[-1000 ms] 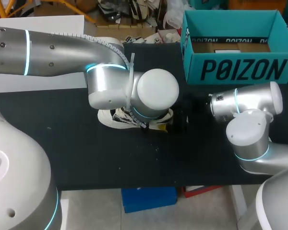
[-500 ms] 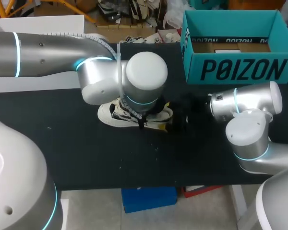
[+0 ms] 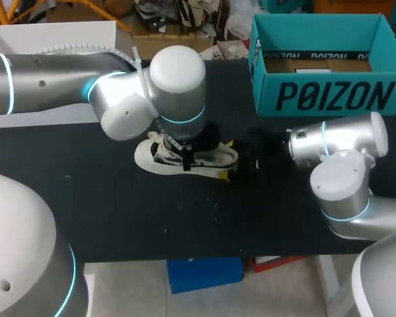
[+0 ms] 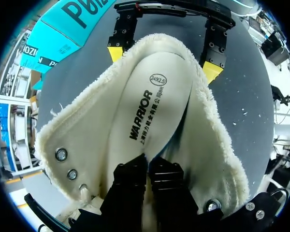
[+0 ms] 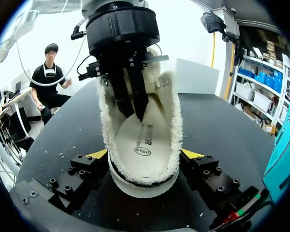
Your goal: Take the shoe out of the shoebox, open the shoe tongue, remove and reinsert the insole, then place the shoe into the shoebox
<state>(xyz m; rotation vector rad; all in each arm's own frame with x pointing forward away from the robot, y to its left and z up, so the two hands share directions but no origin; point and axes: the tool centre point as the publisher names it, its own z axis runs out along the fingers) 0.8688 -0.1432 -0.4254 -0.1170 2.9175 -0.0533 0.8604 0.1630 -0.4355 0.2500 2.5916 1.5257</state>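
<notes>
A white shoe [image 3: 218,158] with a fleecy lining lies on the black table [image 3: 119,211], its tongue opened wide. My left gripper [image 4: 147,164] reaches down into the shoe [image 5: 140,169] from above and is shut on the white insole [image 4: 150,106] near its front part; in the right wrist view its dark fingers [image 5: 137,108] meet on the insole [image 5: 142,140]. My right gripper [image 5: 144,154] has the shoe's heel between its yellow-tipped fingers, one on each side. The head view hides the left gripper under its own wrist. The teal shoebox [image 3: 323,96] stands open at the back right.
A white board [image 3: 53,33] lies at the table's back left. The right arm's elbow [image 3: 343,178] sits between the shoe and the table's right edge, in front of the shoebox.
My left wrist has shifted toward the back left over the shoe, uncovering more of it, and its fingers have closed the last bit. The right arm and the shoe have stayed put.
</notes>
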